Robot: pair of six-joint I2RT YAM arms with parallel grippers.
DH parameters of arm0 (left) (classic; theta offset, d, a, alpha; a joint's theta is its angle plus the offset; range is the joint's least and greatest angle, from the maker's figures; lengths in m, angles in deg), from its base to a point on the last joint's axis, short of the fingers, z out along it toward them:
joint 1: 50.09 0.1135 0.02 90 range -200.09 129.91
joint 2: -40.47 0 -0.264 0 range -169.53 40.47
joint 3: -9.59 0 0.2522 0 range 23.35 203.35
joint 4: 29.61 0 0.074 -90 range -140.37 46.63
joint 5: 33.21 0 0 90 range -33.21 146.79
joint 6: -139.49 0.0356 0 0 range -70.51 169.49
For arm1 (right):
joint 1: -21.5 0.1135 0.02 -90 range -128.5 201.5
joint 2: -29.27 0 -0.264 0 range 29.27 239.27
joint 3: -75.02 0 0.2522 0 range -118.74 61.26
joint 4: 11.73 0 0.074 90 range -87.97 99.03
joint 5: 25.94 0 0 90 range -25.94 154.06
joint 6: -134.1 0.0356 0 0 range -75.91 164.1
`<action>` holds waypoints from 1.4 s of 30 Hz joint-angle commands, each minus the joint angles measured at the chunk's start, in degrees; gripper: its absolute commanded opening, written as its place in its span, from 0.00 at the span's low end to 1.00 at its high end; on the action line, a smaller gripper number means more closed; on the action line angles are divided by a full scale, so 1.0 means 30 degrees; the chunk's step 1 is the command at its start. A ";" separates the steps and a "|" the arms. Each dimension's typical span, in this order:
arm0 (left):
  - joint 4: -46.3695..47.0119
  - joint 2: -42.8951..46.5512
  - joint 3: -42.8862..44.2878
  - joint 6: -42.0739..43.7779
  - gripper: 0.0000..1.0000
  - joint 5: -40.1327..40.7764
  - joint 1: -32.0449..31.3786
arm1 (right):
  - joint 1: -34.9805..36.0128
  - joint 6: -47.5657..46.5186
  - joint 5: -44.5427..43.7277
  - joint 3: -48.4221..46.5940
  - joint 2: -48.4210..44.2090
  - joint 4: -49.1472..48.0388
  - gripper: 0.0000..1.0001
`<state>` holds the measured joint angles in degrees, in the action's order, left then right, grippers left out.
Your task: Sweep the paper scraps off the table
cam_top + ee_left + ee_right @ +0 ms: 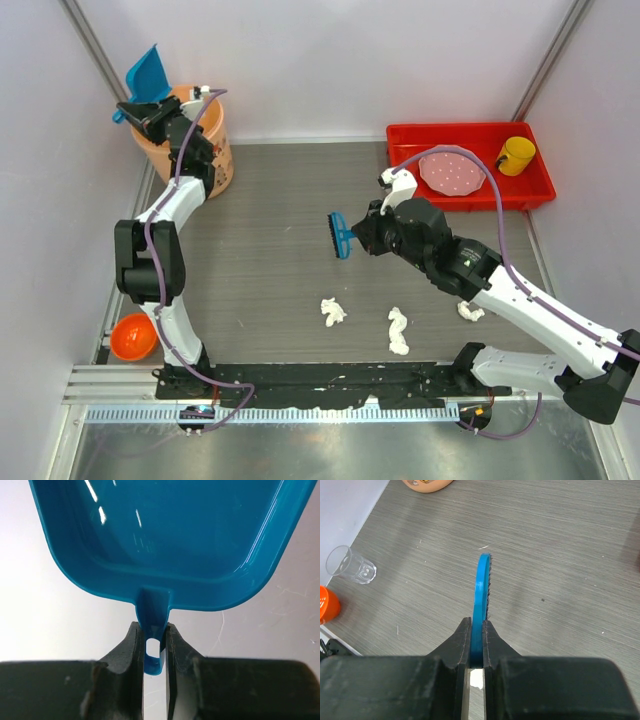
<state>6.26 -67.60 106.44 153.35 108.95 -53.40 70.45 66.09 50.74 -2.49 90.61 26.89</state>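
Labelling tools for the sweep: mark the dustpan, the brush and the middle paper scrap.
dustpan [165, 535]: left wrist view, the inside of its blue pan.
brush [339, 237]: top external view, its bristled head.
middle paper scrap [398, 330]: top external view, the centre of the white wad.

left hand [155, 647] | clamped on handle of blue dustpan [165, 535] | pan empty

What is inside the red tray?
A pink dotted plate and a yellow cup sit in the red tray. The right arm covers its near left corner; the plate hides the floor beneath.
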 commanded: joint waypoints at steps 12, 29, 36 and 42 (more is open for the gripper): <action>0.4573 0.0225 -0.0888 0.2732 0.00 -0.2121 0.0429 | 0.0061 0.0050 0.0222 0.0155 -0.0819 -0.0905 0.01; -2.6936 0.6842 0.6142 -2.1634 0.00 -0.6568 0.0752 | 0.2636 -0.4544 1.3552 0.0564 0.1025 0.0379 0.01; -3.4633 0.8688 0.5969 -2.5181 0.00 -1.3121 0.0752 | 0.2756 -0.7216 1.0540 0.1238 0.4453 0.2757 0.01; -3.8013 1.0592 0.3684 -2.6239 0.00 -1.7938 0.0752 | 0.0682 -0.7245 0.2778 0.1446 0.4865 0.3950 0.01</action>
<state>-94.39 -39.21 121.63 79.80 69.39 -51.15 77.47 47.03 75.37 2.47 106.79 35.13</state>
